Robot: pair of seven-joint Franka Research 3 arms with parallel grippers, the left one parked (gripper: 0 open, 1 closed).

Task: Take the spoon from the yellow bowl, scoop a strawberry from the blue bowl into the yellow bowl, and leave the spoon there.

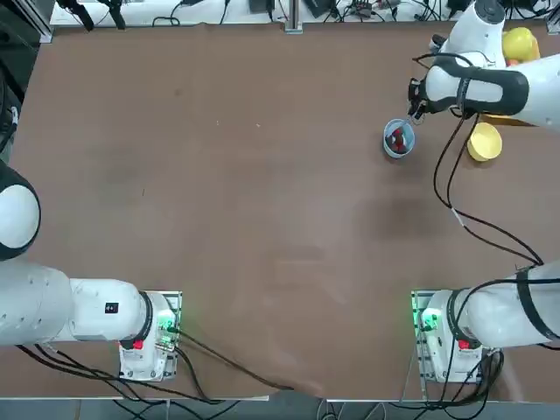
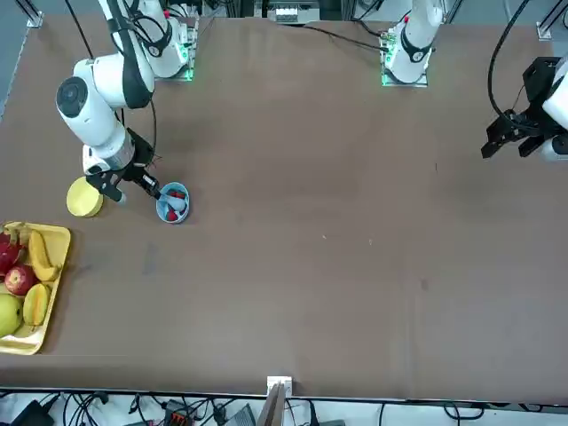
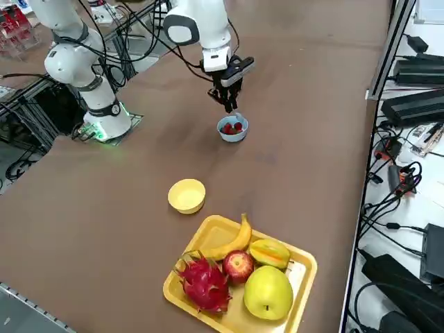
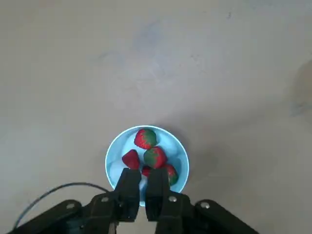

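brown table – cables at edge, right claw closed over blue bowl

No legible text, label, brand, number or sign appears in any of the four views. The bowls, the fruit tray, the desk surface and the robot's casings carry no readable markings; a small dark mark on the parked arm's casing is too small to make out.
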